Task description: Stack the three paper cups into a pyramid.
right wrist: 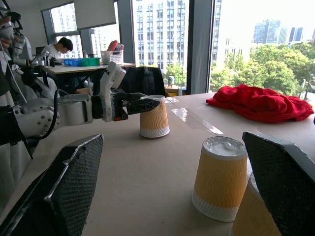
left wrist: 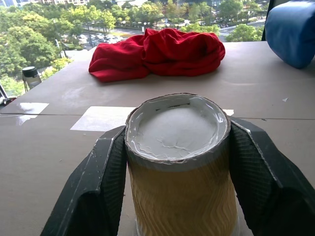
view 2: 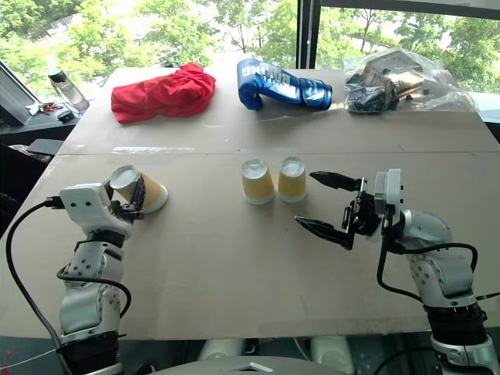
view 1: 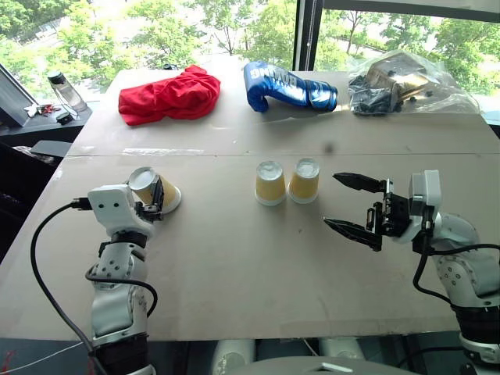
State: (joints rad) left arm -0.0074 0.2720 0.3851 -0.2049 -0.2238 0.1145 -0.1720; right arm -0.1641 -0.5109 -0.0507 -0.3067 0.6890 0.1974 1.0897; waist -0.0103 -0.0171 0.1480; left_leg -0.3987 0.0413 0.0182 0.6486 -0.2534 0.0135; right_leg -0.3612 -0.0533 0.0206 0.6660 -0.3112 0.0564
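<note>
Three paper cups stand upside down on the table, white bases up. Two of them, the left cup and the right cup, sit side by side and just about touching near the middle of the table. The third cup stands well apart from that pair, toward the robot's left, with its rim on the tabletop.

Around this third cup the left gripper is clamped: the left wrist view shows one black finger pressed against each side of the ribbed tan wall, just below the white base. The right wrist view also shows these fingers closed on the cup while it rests on the table.

On the other side of the pair, the right gripper hovers near the right cup with its fingers spread wide apart and nothing between them, pointing toward the pair. In its wrist view one cup of the pair shows between the two open fingers and the nearer one is partly hidden behind the right finger, with neither cup touching them.

Beyond the pair, along the far edge of the table, lie a red cloth, a blue boxing glove and a clear plastic bag of dark parts.
</note>
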